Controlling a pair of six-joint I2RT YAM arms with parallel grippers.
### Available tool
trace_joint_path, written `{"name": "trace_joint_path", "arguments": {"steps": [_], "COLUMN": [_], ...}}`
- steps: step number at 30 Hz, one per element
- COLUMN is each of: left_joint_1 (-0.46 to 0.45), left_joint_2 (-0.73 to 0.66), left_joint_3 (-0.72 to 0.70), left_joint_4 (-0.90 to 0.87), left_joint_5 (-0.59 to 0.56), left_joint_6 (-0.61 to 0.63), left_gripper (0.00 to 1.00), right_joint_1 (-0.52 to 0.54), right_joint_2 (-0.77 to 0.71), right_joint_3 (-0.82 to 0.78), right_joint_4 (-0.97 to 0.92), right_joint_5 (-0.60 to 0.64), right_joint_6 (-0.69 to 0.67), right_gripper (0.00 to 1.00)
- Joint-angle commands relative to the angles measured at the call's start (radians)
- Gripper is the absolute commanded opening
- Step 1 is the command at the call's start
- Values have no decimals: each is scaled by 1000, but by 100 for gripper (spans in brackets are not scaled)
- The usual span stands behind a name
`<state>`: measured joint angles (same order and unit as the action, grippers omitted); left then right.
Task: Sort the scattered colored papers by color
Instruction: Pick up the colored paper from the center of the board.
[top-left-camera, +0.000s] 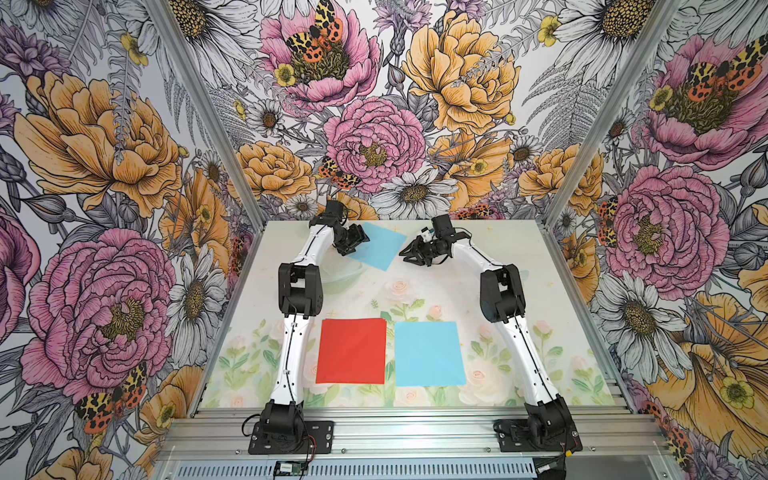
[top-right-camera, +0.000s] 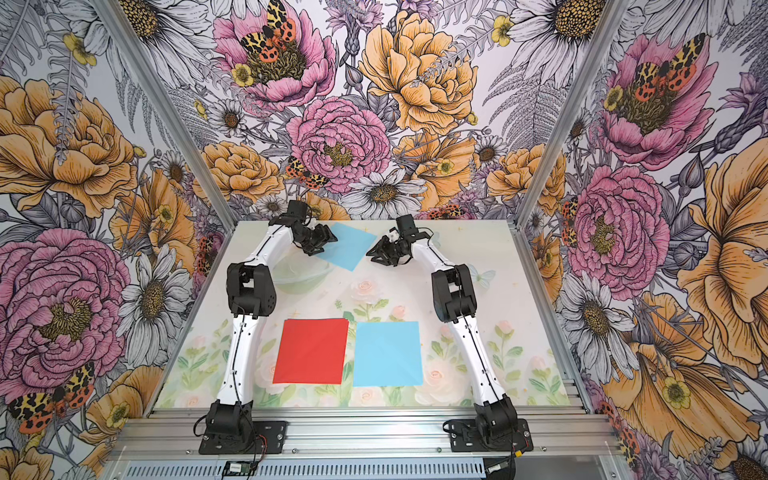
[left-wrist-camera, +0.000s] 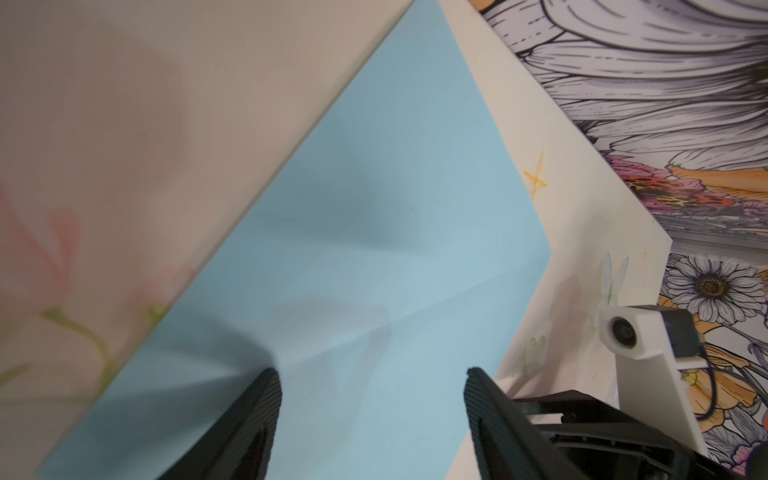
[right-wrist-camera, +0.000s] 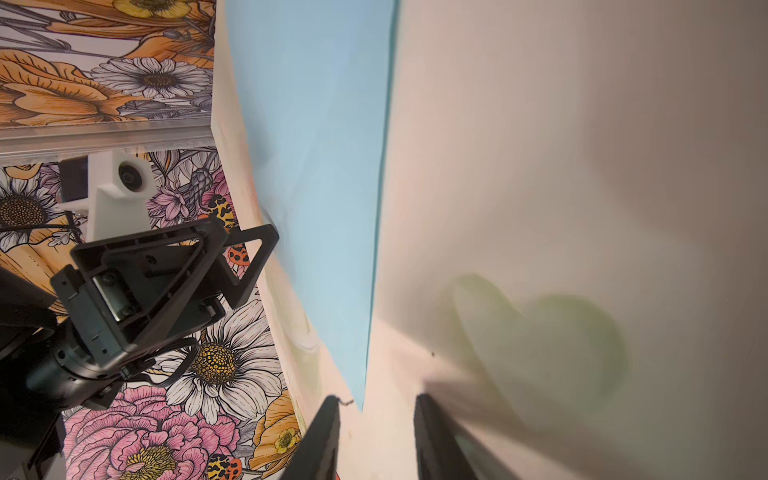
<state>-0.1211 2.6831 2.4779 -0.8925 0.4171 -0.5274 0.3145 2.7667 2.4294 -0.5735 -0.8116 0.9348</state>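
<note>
Far blue paper (top-left-camera: 380, 248), corner behind left jaws

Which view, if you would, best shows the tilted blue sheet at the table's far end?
A top view: the far blue sheet appears nearly whole, one corner hidden by the left tool. Both wrist views show only part of it, close up.

The left gripper (top-left-camera: 350, 248) is blocking the left corner of the far blue sheet (top-left-camera: 379, 249), and the right gripper (top-left-camera: 408, 254) is crowding its right corner. Nearward of that sheet, bare tabletop (top-left-camera: 415, 291) is lying open.
</note>
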Motion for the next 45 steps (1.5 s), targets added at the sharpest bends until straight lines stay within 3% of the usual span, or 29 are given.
{"name": "trace_joint_path", "arguments": {"steps": [1,9,16,21,28,36,42,43,45], "left_joint_1": [-18,-24,-78,-141,-175,-141,-66,-49,-20], "left_joint_2": [104,89,79,46,0,-14,-21,-12,20], "left_joint_3": [-68,-79,-90,-173,-291,-179,-54,-21,63], "left_joint_4": [-255,-256,-256,-258,-261,-260,-259,-258,-258], "left_joint_5": [11,39,166,258,230,74,-57,-72,-70], "left_joint_6": [-28,-35,-75,-68,-25,-44,-38,-37,-38], "left_gripper": [74,74,75,75,76,73,56,51,29], "right_joint_1": [25,52,71,71,72,61,54,55,55], "right_joint_2": [86,110,102,103,105,88,66,64,57], "right_joint_3": [54,92,75,75,77,77,86,85,83], "right_joint_4": [-49,-49,-54,-54,-54,-55,-54,-54,-54], "right_joint_5": [73,78,87,85,75,66,59,53,45], "right_joint_6": [27,78,112,119,122,112,106,102,91], "right_gripper": [33,32,31,31,31,31,30,30,26]}}
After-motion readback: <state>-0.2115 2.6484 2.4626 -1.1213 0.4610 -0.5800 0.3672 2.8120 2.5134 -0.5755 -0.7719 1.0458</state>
